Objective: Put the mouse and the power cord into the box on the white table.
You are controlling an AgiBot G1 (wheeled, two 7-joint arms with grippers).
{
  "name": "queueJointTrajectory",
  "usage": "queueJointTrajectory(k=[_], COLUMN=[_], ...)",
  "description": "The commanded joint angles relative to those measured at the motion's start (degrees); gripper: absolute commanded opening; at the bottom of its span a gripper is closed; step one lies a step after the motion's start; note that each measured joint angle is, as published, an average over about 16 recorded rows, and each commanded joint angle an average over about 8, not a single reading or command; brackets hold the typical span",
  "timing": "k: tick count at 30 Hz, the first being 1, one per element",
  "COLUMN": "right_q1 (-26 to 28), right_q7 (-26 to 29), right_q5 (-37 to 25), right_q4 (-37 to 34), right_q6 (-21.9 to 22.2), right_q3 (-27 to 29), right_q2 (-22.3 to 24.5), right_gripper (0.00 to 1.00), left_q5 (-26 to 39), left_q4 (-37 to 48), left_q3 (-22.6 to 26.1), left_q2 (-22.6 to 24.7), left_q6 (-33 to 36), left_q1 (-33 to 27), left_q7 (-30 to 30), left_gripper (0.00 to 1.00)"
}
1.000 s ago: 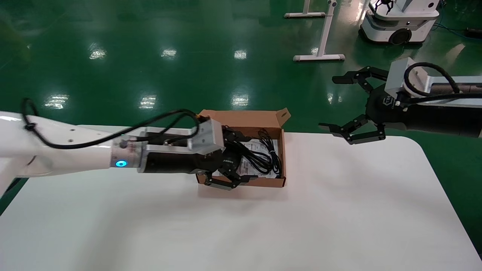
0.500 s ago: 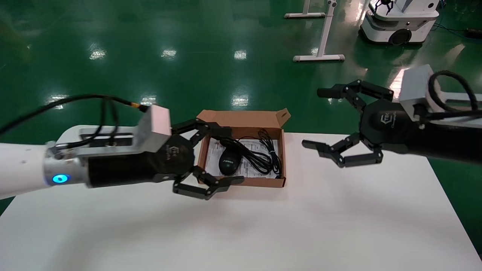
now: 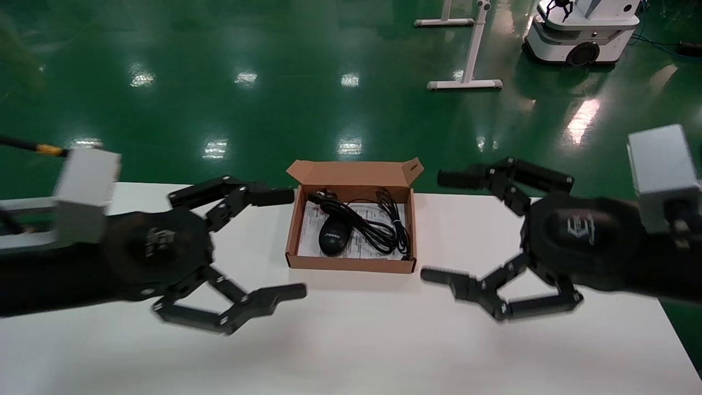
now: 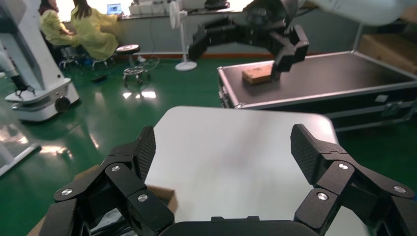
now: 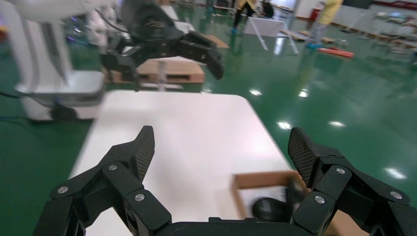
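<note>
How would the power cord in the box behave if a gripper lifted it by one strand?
Probably floppy: the power cord lies in loose loops, so they'd likely sag and uncoil. It drapes against the mouse, so it may drag it inside the box.

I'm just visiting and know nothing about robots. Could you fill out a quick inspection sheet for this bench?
Surface: white table, bare apart from the box.
Job's things: mouse and power cord lie inside the open box.
Clutter: nothing seen.
Grippers: left gripper beside the box's left side, jaws open, empty; right gripper beside its right side, jaws open, empty.
Cables: all inside the box.
Surroundings: green floor; another robot at the back.
</note>
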Motion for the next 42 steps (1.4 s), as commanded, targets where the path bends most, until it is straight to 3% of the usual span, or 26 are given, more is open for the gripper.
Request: queueJointTrajectory(k=[1, 11, 42], right_q1=[-1.9, -7.1, -5.3], right_q7=[2.0, 6.8, 5.5], right_q5=[1.4, 5.5, 4.1], right_q4=[2.7, 10.1, 7.5], right_q6=[-0.2, -0.7, -0.5], right_q3=[1.0, 3.7, 2.8], right_q2=[0.7, 2.6, 2.0], right_gripper=[1.0, 1.0, 1.0], left_q5=[-1.4, -4.0, -3.3], left_q4=[-1.9, -6.0, -4.7], left_q3=[-1.9, -6.1, -4.8], left_q2=[-1.6, -4.6, -3.8], left_q6=[1.1, 3.1, 2.6], left_q1=[1.5, 4.2, 3.6], left_q7=[-1.4, -3.5, -3.3], left_gripper=[1.0, 1.0, 1.0])
